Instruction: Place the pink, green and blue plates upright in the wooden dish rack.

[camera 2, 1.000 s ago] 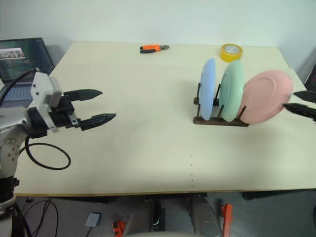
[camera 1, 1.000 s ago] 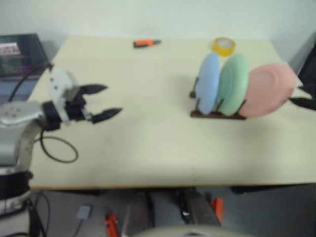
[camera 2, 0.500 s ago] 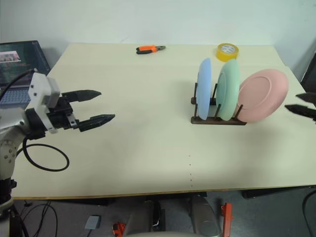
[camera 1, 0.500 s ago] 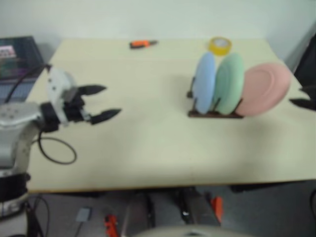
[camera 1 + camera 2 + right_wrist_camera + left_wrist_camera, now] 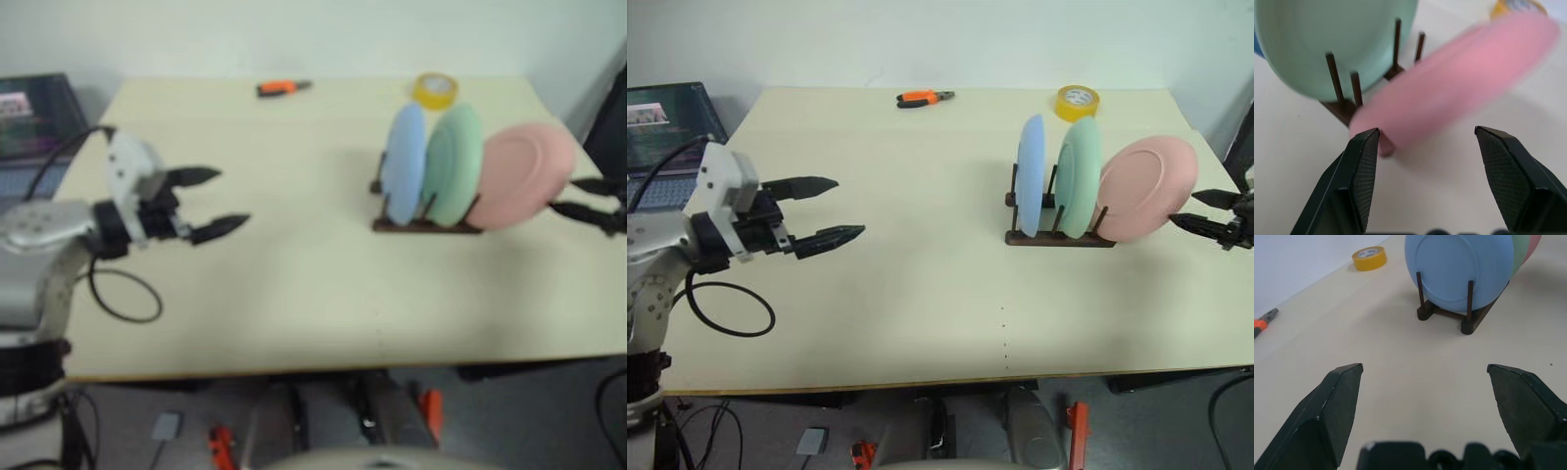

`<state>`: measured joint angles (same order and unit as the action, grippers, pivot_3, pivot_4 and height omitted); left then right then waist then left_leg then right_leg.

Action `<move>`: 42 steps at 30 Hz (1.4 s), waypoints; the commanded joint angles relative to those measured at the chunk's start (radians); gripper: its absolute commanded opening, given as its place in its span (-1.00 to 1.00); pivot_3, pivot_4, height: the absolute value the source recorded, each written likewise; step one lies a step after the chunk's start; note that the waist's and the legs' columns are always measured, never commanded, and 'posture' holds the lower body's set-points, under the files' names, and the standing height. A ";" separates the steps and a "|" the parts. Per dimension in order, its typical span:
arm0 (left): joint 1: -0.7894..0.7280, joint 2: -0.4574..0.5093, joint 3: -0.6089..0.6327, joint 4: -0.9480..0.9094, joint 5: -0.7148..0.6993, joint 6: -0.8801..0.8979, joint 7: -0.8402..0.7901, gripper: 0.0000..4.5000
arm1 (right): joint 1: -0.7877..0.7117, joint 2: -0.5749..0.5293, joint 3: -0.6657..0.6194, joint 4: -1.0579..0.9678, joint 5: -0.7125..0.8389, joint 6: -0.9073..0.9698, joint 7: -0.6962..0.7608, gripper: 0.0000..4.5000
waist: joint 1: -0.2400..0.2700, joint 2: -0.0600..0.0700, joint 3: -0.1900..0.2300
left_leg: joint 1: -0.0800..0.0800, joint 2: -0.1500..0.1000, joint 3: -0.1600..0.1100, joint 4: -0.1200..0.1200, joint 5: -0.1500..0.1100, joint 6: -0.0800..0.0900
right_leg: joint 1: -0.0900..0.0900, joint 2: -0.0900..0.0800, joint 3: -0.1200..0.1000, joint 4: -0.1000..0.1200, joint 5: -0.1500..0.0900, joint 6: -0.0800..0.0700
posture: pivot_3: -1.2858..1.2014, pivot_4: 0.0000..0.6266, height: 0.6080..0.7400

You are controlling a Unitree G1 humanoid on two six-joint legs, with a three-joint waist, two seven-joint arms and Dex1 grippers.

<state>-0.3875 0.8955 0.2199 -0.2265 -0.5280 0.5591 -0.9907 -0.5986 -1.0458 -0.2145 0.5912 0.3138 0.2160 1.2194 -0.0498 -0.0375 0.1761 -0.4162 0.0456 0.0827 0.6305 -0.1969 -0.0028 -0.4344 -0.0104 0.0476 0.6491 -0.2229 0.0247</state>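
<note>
Blue plate (image 5: 1030, 174) and green plate (image 5: 1078, 176) upright in rack (image 5: 1059, 238); pink plate (image 5: 1146, 188) tilted at its right end. Right gripper (image 5: 1207, 211) just beside pink rim, jaws spread. Left gripper (image 5: 831, 209) well apart over bare surface (image 5: 921, 284), jaws spread.

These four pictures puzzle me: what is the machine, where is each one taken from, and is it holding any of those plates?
It is a humanoid robot with two arms, each ending in a gripper with two black fingers. Two pictures come from cameras in its head, looking down over a pale table. The other two come from cameras on its wrists, looking out between each gripper's fingers.

On the table stands a wooden dish rack with a blue plate and a green plate upright in it. A pink plate leans at the rack's end. Farther back lie a roll of yellow tape and orange-handled pliers.

The left gripper is open and holds nothing. The right gripper is open beside the pink plate, not gripping it.
</note>
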 commanded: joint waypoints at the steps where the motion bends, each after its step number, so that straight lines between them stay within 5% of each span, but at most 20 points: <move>1: -0.029 -0.003 -0.007 0.006 0.009 -0.023 0.006 1.00 | -0.043 -0.007 -0.048 -0.107 0.049 0.033 -0.016 0.47 | 0.001 0.000 0.000 | 0.000 0.000 0.000 0.000 0.000 0.000 | 0.000 0.000 0.000 0.000 0.000 0.001 | 0.03 -0.52 1.00; 27: -0.046 -0.025 -0.032 0.051 0.036 -0.067 -0.002 1.00 | -0.003 -0.012 -0.056 -0.307 0.105 0.164 -0.009 0.47 | 0.008 0.000 0.000 | -0.001 0.000 0.000 0.000 0.000 0.000 | 0.000 0.000 -0.001 -0.001 0.000 0.001 | 0.03 -0.52 1.00; 42: -0.063 0.016 -0.008 0.045 0.022 -0.051 -0.050 1.00 | 0.054 -0.216 -0.118 0.142 0.070 0.036 0.258 0.47 | 0.013 0.000 0.000 | 0.002 0.000 0.001 0.001 0.000 0.000 | 0.004 0.000 -0.001 -0.001 -0.002 -0.003 | 0.03 -0.52 1.00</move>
<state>-0.4373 0.8876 0.1801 -0.1544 -0.4899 0.5150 -1.0308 -0.5231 -1.2209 -0.3235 0.7147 0.3862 0.2845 1.4394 -0.0365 -0.0376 0.1758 -0.4140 0.0454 0.0838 0.6318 -0.1970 -0.0028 -0.4305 -0.0105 0.0470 0.6481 -0.2245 0.0217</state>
